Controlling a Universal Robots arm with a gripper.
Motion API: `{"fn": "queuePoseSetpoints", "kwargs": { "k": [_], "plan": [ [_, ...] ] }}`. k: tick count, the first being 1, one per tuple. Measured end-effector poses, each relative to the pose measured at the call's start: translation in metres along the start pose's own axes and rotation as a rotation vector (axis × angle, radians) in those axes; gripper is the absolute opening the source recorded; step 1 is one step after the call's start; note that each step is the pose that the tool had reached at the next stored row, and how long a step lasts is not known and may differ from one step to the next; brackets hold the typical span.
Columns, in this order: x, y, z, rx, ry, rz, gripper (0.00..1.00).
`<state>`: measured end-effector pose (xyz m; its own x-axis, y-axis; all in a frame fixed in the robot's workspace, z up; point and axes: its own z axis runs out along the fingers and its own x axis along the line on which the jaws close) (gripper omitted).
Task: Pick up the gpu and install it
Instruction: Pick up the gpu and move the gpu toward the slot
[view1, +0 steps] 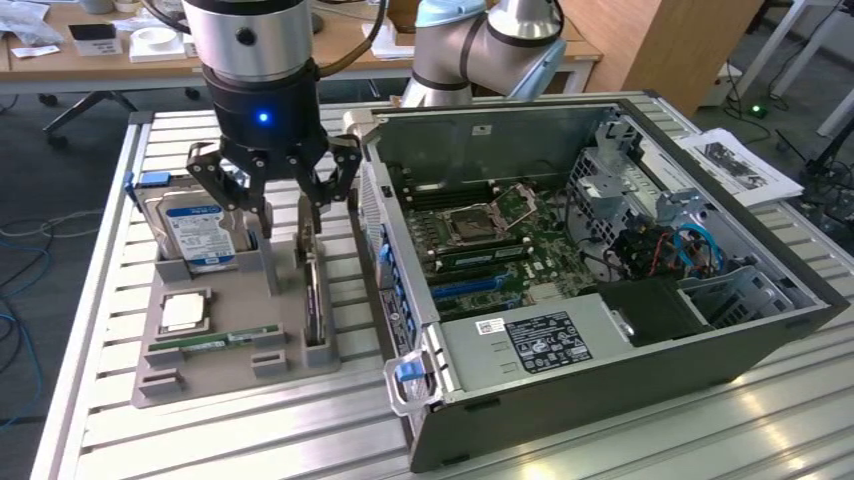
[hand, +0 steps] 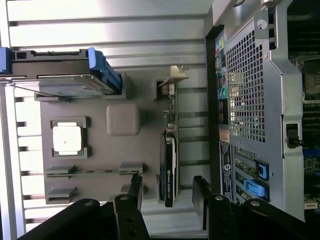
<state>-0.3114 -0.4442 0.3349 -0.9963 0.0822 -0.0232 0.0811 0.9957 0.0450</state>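
Observation:
The gpu (view1: 315, 300) (hand: 169, 172) is a thin dark card standing on edge in the slot of the grey parts holder (view1: 227, 378) nearest the computer case. Its grey metal bracket (hand: 174, 75) points away from the wrist camera. My gripper (view1: 287, 230) (hand: 167, 189) hangs open just above the card's near end. One finger (hand: 134, 187) stands on each side of the card, and neither touches it. The open computer case (view1: 601, 260) lies beside the holder, with its motherboard and blue expansion slot (view1: 467, 288) exposed.
The holder also carries a silver hard drive (view1: 200, 225) (hand: 70, 82), a CPU (view1: 184, 312) (hand: 67, 139) and a green RAM stick (view1: 214, 342) (hand: 92, 172). The case's rear panel (hand: 255, 100) stands close to the gpu. A second arm (view1: 481, 50) stands behind the case, and papers (view1: 741, 165) lie at the exterior view's right.

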Motion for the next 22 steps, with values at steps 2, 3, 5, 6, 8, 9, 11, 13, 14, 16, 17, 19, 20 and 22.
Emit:
{"fn": "queuePoseSetpoints", "kwargs": {
  "k": [2,3,5,6,8,9,11,13,14,16,17,19,20,22],
  "plan": [
    [0.000,0.0000,0.0002,0.0002,0.0002,0.000,0.53],
    [0.000,0.0000,0.0003,0.0001,0.0001,0.000,0.53],
    [0.000,-0.0001,0.0017,-0.0004,-0.0003,0.000,0.53],
    [0.000,-0.0001,0.0030,-0.0002,-0.0002,0.000,0.53],
    [0.000,-0.0003,0.0065,-0.0001,-0.0001,0.000,0.53],
    [0.000,-0.0004,0.0083,-0.0001,0.0000,0.000,0.53],
    [0.000,-0.0005,0.0119,-0.0001,-0.0001,0.000,0.53],
    [0.000,-0.0007,0.0155,-0.0001,-0.0001,0.000,0.53],
    [0.000,-0.0008,0.0173,-0.0001,-0.0001,0.000,0.53],
    [0.000,-0.0009,0.0209,-0.0001,-0.0001,0.000,0.53],
    [0.001,-0.0009,0.0228,-0.0001,-0.0001,0.000,0.53],
    [0.001,-0.0010,0.0264,0.0000,0.0000,0.000,0.53],
    [0.001,-0.0011,0.0283,-0.0001,-0.0001,0.000,0.53],
    [0.001,-0.0011,0.0319,-0.0001,-0.0001,0.000,0.53]
  ]
}}
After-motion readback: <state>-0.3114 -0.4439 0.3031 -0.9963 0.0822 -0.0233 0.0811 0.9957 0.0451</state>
